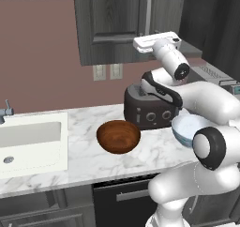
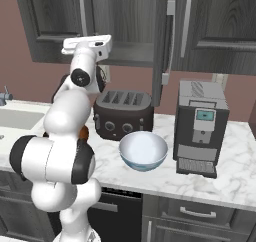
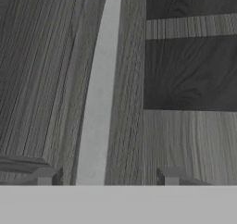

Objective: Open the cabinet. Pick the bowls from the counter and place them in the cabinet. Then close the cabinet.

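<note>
Cabinet doors (image 1: pixel 117 19) of dark grey wood grain hang on the wall above the counter (image 1: pixel 84 123) in the left base view, and the white arm reaches up so that its hand sits in front of the lower part of the cabinet, beside a vertical silver bar handle (image 1: pixel 148 14). On the white marble counter the reddish-brown wooden bowl (image 1: pixel 118 136) stands in front of a dark toaster (image 1: pixel 149 109), and the pale blue bowl (image 1: pixel 189 128) stands to its right, partly hidden by the arm; a white inset sink (image 1: pixel 29 139) lies at the left end. From the right base view the cabinet (image 2: pixel 130 21) shows one door standing ajar, edge-on, with its silver handle (image 2: pixel 186 17) on it and a grey inner shelf behind it. The hand is raised near the cabinet's bottom edge, left of that door. The blue bowl (image 2: pixel 143 150), white inside, rests on the counter (image 2: pixel 210 181) between the toaster (image 2: pixel 122 114) and a grey coffee machine (image 2: pixel 201 127), apart from both. In the hand view the gripper (image 3: pixel 109 176) faces the wood-grain door at close range, its two finger tips (image 3: pixel 46 176) spread wide with the long silver handle (image 3: pixel 99 93) running up between them, closer to the left tip and touched by neither; the jaws are open and hold nothing.
</note>
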